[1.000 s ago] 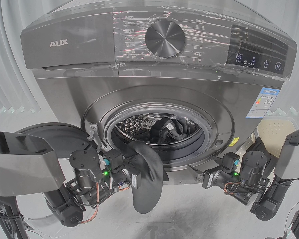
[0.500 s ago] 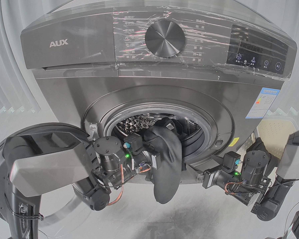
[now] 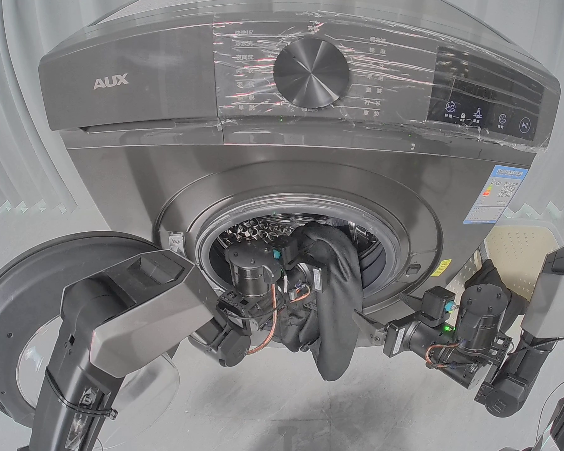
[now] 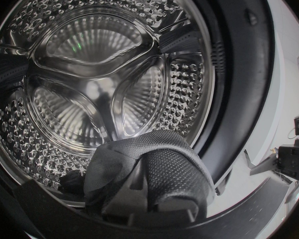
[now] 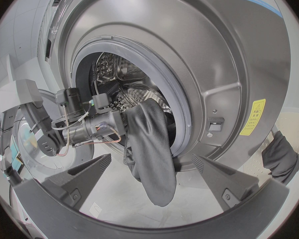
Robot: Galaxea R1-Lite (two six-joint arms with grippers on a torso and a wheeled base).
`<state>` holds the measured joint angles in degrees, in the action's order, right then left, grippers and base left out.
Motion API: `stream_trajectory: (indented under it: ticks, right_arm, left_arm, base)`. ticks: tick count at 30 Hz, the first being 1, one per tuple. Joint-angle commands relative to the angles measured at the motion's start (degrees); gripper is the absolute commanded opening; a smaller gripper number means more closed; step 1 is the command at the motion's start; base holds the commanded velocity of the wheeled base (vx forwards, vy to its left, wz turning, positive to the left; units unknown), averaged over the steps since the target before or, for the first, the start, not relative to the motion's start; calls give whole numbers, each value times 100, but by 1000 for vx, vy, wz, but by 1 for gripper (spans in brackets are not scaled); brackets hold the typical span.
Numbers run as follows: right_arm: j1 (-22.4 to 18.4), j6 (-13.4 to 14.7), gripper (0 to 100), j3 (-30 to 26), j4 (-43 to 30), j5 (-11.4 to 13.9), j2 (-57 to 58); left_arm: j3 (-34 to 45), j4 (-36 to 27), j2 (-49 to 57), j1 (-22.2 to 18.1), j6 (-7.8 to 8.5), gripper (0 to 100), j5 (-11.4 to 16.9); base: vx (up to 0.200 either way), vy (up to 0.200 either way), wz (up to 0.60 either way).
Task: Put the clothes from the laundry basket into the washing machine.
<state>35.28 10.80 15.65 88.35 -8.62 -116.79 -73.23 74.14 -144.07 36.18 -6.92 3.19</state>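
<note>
Where my left gripper (image 3: pixel 326 274) sits: at the drum mouth, centre of the head frame, clamped on a black knit garment (image 3: pixel 338 327) that drapes over my fingers.
Garment: its upper fold is just inside the grey rubber door seal (image 3: pixel 391 245). Its long tail hangs outside, below the lower lip of the opening, above the pale floor (image 3: pixel 244 402).
Drum: the dimpled steel drum (image 4: pixel 89 83) lies open ahead of my left wrist, with room all round the fold. A small dark piece lies low inside, too dim to identify.
Washing machine: the grey front-loading washing machine (image 3: pixel 294 151) takes the upper and middle frame.
Door: the round grey door (image 3: pixel 19 295) stands swung open at lower left, beside my left arm.
Right gripper (image 5: pixel 151 157): lower right of the head frame, just below the right edge of the opening. My fingers are spread wide, holding nothing, near the hanging tail but apart from it.
Laundry basket: the cream perforated plastic basket (image 3: pixel 523 245) is at the right edge, behind my right arm. A second black garment (image 3: pixel 490 277) is draped over its rim.
</note>
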Motion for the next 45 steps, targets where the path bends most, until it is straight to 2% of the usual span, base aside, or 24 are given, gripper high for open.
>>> stream_trajectory:
  ticks: [1,8,9,10,12,13,15,18,19,22,29,30,33,36,41,42,45]
  right_arm:
    - [-4,1,100,-27,-2,18,-11]
    - [-12,1,100,-27,7,18,-46]
    - [-21,1,100,-27,-2,18,-28]
    - [-21,1,100,-27,-2,18,-28]
    - [-39,10,100,-18,7,27,-11]
    - [-39,10,100,-18,-2,27,-11]
    - [-47,10,100,-18,-2,27,-2]
    - [-47,10,100,-10,-2,27,-11]
    - [-47,10,100,-1,-2,27,-11]
    - [-47,10,100,-1,-2,27,-11]
    - [-39,10,100,8,-2,27,-20]
    - [-39,10,100,8,-2,27,-20]
    - [-39,10,100,-1,-2,27,-20]
    - [-47,10,100,-10,-2,27,-11]
    - [-47,10,100,-10,-2,27,-11]
    - [-47,10,100,-10,-2,27,-2]
    - [-47,10,100,-10,7,27,-2]
  left_arm:
    - [-851,-541,-218,-120,16,0,-293]
    - [-1730,-1543,-315,-217,33,0,-381]
    - [-2055,-1763,-412,-261,60,0,-495]
    - [-2125,-1807,-438,-270,68,0,-513]
    - [-2828,-2141,-710,-375,104,0,-592]
    - [-2864,-2158,-728,-375,112,0,-601]
    - [-3444,-2519,-930,-410,112,0,-697]
    - [-3760,-2695,-1062,-428,112,0,-776]
    - [-4085,-2791,-1203,-454,95,0,-829]
    - [-4136,-2879,-1326,-480,95,0,-1023]
    - [-4136,-2949,-1273,-568,42,0,-1102]
    - [-4136,-2949,-1273,-577,42,100,-1102]
    - [-4136,-2941,-1264,-568,33,100,-1102]
    - [-4112,-2914,-1220,-507,-55,100,-1102]
    - [-2881,-3037,-579,-384,-28,100,-1040]
    - [-2310,-3257,-280,-322,-11,100,-1005]
    - [-1677,-3459,37,-252,24,100,-864]
  base:
    - [0,0,0]
    - [0,0,0]
    - [0,0,0]
    - [0,0,0]
    - [0,0,0]
    - [0,0,0]
    - [0,0,0]
    - [0,0,0]
    - [0,0,0]
    - [0,0,0]
    - [0,0,0]
    - [0,0,0]
    - [0,0,0]
    - [0,0,0]
    - [0,0,0]
    - [0,0,0]
    - [0,0,0]
